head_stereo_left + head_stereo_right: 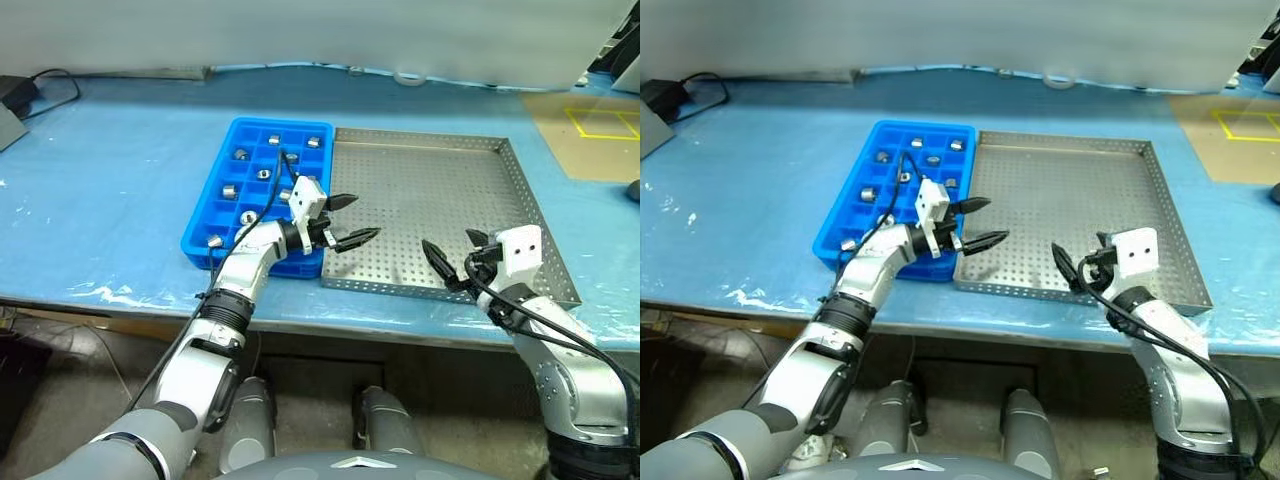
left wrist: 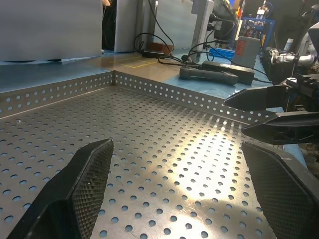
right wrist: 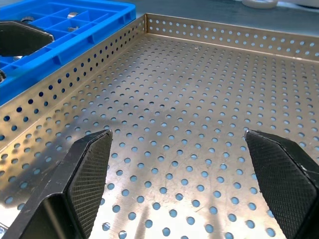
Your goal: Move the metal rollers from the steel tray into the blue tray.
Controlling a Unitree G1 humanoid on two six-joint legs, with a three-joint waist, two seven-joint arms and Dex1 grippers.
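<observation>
Several metal rollers (image 1: pixel 229 190) lie in separate compartments of the blue tray (image 1: pixel 222 158). To its right, touching it, stands the steel tray (image 1: pixel 440 190), whose perforated floor shows bare. My left gripper (image 1: pixel 366 216) is open and points right, just above the steel tray's near left corner, with nothing between its fingers. My right gripper (image 1: pixel 448 242) is open and empty over the steel tray's front rim, pointing away from me. The left wrist view looks across the steel floor (image 2: pixel 149 144) to the right gripper's fingers (image 2: pixel 269 97). The right wrist view takes in the blue tray (image 3: pixel 94 22).
Both trays sit on a table under a blue sheet (image 1: pixel 110 200), close to its front edge. A black cable and device (image 1: pixel 20 95) lie at the back left. A tan mat with yellow lines (image 1: pixel 590 135) lies at the back right.
</observation>
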